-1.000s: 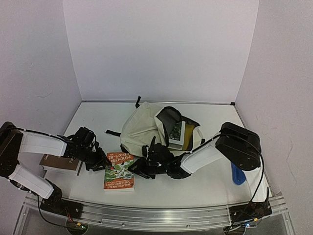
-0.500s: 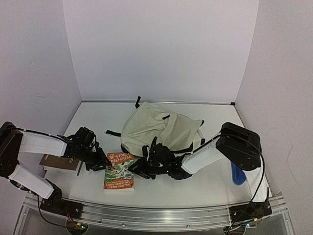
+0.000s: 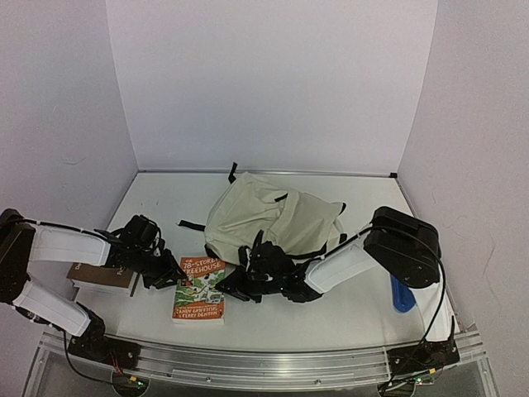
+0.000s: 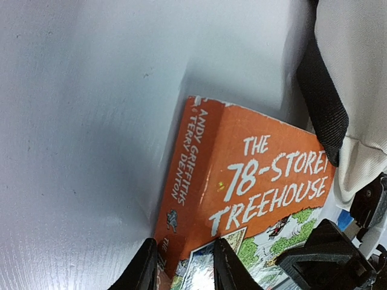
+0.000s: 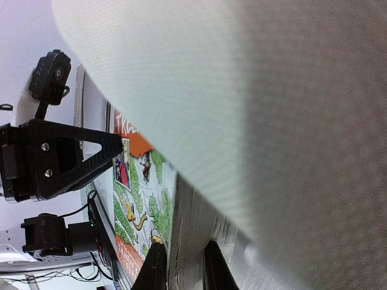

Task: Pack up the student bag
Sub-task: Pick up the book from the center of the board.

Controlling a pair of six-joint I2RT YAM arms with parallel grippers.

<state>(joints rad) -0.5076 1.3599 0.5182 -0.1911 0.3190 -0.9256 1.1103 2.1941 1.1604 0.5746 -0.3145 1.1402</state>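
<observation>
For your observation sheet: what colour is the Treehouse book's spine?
Spine: orange, white lettering; best in the left wrist view.

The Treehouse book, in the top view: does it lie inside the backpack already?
No, the Treehouse book lies on the white table, outside the cream backpack and in front of it.

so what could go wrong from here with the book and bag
The student bag lies shut with nothing holding it open, so the treehouse book may jam against the fabric. The left end effector and right end effector sit at opposite edges of the book; uneven pulling could bend it or let it slip.
</observation>
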